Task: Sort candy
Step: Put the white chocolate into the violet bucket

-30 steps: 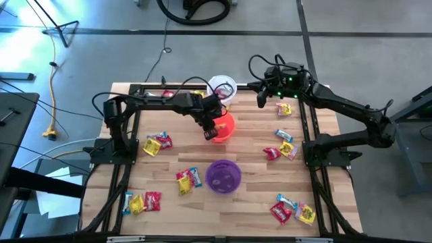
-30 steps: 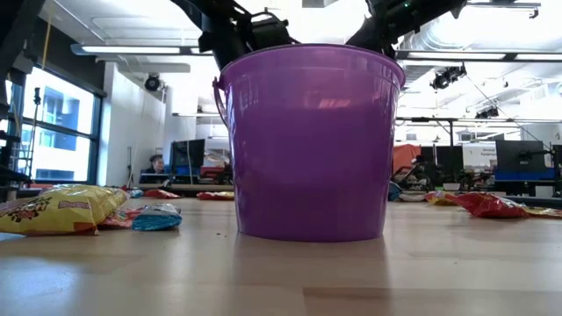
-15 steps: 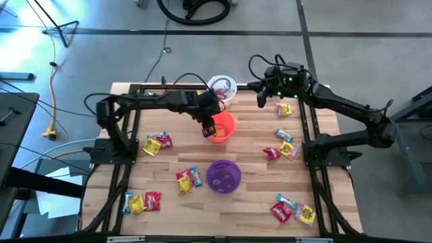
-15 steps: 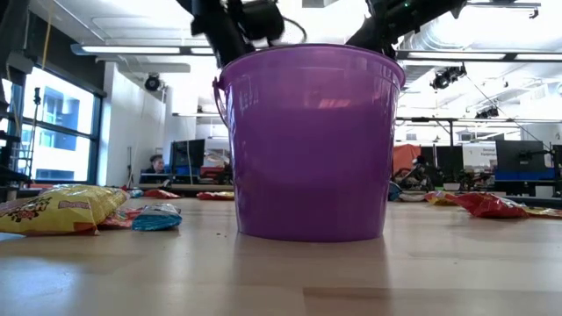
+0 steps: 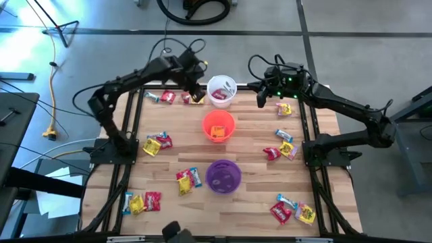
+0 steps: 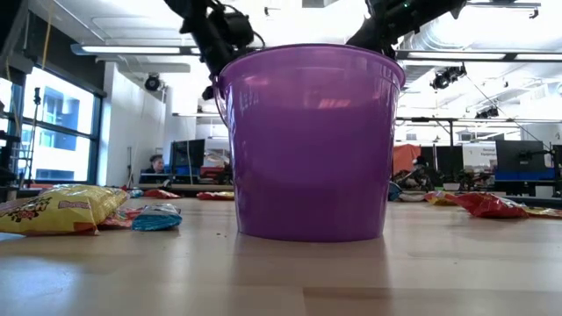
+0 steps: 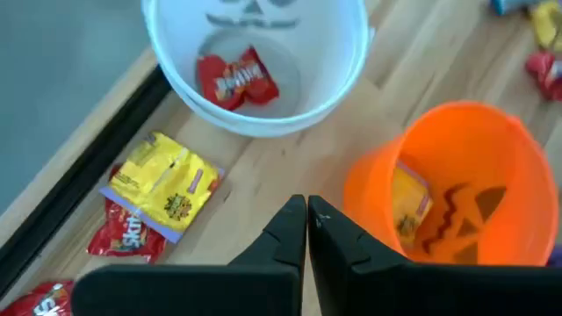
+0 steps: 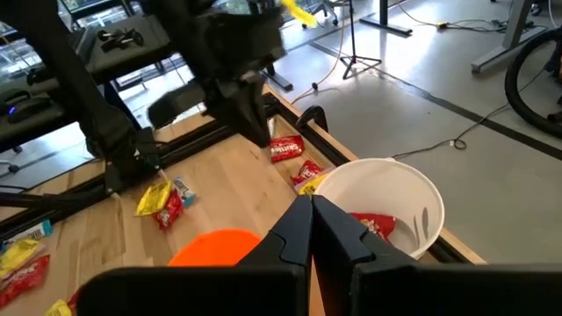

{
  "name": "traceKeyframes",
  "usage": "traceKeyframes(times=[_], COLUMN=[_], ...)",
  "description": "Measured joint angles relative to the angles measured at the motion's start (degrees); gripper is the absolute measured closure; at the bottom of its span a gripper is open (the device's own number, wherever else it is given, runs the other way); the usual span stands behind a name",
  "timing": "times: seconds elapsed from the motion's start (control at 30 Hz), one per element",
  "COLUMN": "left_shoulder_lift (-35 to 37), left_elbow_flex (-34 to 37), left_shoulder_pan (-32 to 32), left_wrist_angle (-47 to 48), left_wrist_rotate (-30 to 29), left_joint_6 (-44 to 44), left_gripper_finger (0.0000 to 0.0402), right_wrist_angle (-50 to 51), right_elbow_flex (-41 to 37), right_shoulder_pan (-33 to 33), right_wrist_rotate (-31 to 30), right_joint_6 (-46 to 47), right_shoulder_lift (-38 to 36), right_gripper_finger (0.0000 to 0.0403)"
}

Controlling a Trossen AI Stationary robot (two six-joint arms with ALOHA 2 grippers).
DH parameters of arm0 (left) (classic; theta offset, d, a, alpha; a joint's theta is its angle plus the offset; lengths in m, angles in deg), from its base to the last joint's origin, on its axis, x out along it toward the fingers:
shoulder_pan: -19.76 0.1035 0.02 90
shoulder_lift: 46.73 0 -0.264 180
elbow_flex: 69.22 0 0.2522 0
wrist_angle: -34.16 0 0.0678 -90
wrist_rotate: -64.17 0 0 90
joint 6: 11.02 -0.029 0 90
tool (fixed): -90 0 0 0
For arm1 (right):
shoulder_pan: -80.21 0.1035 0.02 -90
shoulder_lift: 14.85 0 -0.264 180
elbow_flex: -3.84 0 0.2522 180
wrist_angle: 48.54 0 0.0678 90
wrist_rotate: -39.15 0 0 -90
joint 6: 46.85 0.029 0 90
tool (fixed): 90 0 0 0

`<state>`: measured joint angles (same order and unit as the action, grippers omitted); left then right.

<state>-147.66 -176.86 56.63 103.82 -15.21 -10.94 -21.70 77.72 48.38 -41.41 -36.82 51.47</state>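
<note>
Two end effectors pressed together, empty: left end effector [image 5: 196, 90], right end effector [image 5: 260, 100]; candy [image 7: 162, 185] lies diagonal.

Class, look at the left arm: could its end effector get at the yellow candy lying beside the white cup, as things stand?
Probably yes. The left end effector is shut and empty, hovering near the yellow candy, which lies uncovered on the table beside the white cup; nothing stands between them.
</note>
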Motion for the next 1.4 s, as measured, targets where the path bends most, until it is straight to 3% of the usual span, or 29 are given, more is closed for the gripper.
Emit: traceKeyframes(times=[0.13,0.3,1.4], left_shoulder_lift=[-6.1,-10.4,-14.4], left_elbow_flex=[-6.1,-8.5,-8.5], left_shoulder_pan=[0.3,-0.3,-1.0], left_wrist_angle=[6.9,9.2,6.8], left_wrist_rotate=[0.7,0.7,-2.5], left_joint_6=[-5.6,-9.1,-11.8], left_gripper_finger=[0.0401,0.0401,0.0401], right_wrist_angle=[0.0,0.0,3.3], right_elbow_flex=[0.0,0.0,0.0], right_shoulder_pan=[0.0,0.0,0.0], right_wrist_rotate=[0.0,0.0,-0.8], right_joint_6=[0.0,0.0,-2.4], right_shoulder_lift=[0.0,0.0,1.4], right_gripper_finger=[0.0401,0.0401,0.0401])
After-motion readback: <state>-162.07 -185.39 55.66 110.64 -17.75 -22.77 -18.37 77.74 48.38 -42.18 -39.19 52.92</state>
